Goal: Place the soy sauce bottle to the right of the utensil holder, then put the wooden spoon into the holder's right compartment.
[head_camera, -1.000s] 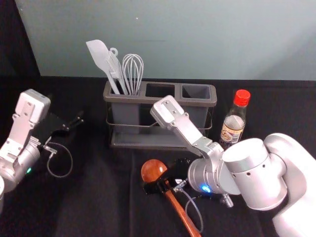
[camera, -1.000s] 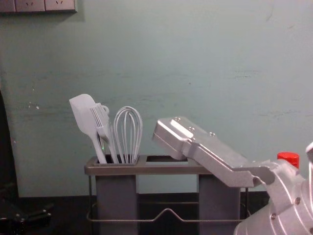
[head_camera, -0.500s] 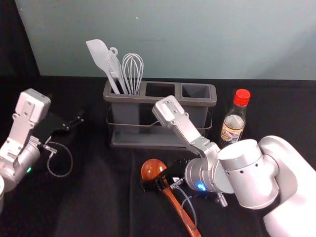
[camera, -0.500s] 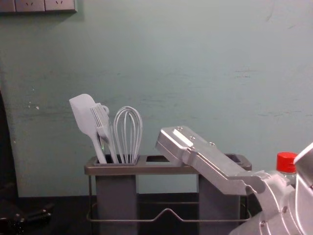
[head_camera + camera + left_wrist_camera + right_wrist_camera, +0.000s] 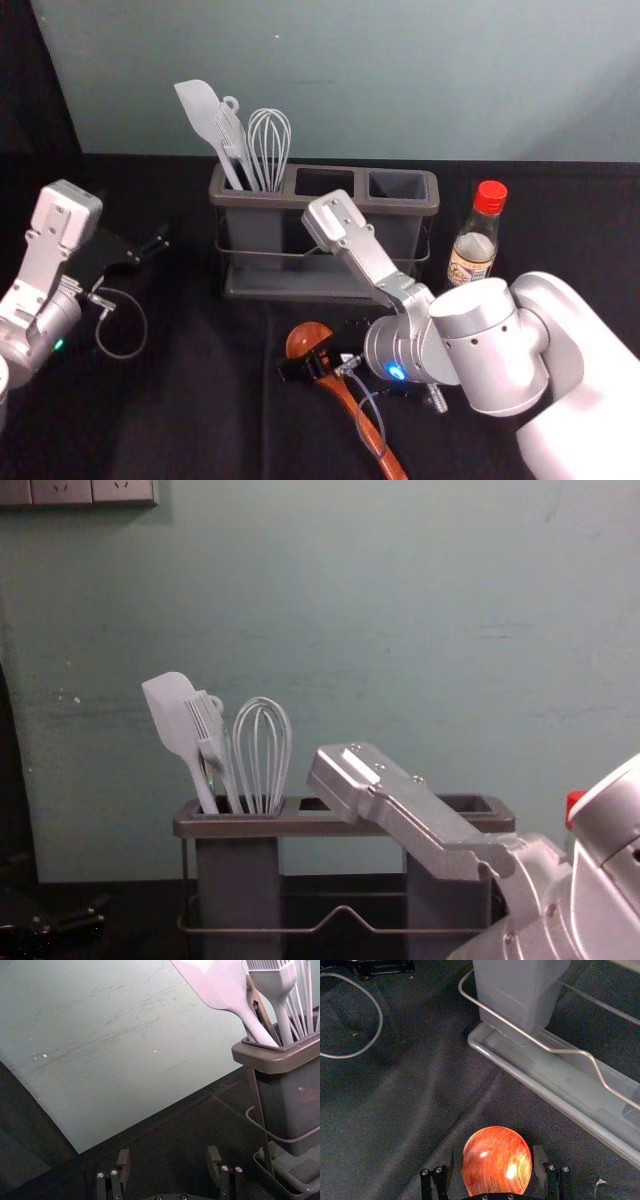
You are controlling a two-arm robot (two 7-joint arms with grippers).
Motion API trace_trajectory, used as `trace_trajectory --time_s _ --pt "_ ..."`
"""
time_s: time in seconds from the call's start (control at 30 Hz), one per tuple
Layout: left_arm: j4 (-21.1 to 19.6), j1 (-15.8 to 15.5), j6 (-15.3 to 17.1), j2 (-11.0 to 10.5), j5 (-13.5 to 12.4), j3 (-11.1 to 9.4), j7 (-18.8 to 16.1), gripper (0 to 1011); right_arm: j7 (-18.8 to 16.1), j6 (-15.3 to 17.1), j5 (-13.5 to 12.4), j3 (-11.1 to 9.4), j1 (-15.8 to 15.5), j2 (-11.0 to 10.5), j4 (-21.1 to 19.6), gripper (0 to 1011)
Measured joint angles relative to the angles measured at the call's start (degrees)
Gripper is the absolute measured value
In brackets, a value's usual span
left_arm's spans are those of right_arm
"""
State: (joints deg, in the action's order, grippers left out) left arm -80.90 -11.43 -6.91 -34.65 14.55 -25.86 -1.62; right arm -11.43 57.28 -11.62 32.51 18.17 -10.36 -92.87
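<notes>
While the left tool (image 5: 150, 252) is wide open, holding nothing, the right tool (image 5: 300, 358), as wide, straddles the round bowl of the glossy red-brown wooden spoon (image 5: 306, 337) before the grey plastic utensil holder (image 5: 300, 201); right of that stands the red-capped, clear glass soy sauce bottle (image 5: 473, 250).

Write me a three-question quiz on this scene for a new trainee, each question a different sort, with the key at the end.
1. Short answer: which gripper has its open fingers on either side of the bowl of the wooden spoon?
2. True or false: the wooden spoon is standing in the right compartment.
3. Multiple choice: where is the soy sauce bottle?
a) In the middle compartment
b) To the right of the utensil holder
c) To the left of the utensil holder

Key: 1. The right gripper; 2. False; 3. b
</notes>
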Motion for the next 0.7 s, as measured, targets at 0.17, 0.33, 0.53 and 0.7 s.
trace_trajectory --time_s 0.17,0.33,0.53,0.7 --pt "0.0 0.0 0.0 0.0 0.0 0.0 0.0 1005 -0.3 -0.4 0.8 0.0 0.3 0.7 1.3 1002" --pt "0.0 0.0 0.0 0.0 0.0 0.0 0.0 1005 -0.6 -0.5 1.4 0.1 0.4 1.0 1.8 1002" --pt "0.0 0.0 0.0 0.0 0.0 0.0 0.0 1005 -0.9 -0.6 2.4 0.4 0.2 1.1 1.8 1002" --pt "0.0 0.0 0.0 0.0 0.0 0.0 0.0 1005 -1.1 -0.8 2.6 0.5 0.1 1.1 1.7 1002"
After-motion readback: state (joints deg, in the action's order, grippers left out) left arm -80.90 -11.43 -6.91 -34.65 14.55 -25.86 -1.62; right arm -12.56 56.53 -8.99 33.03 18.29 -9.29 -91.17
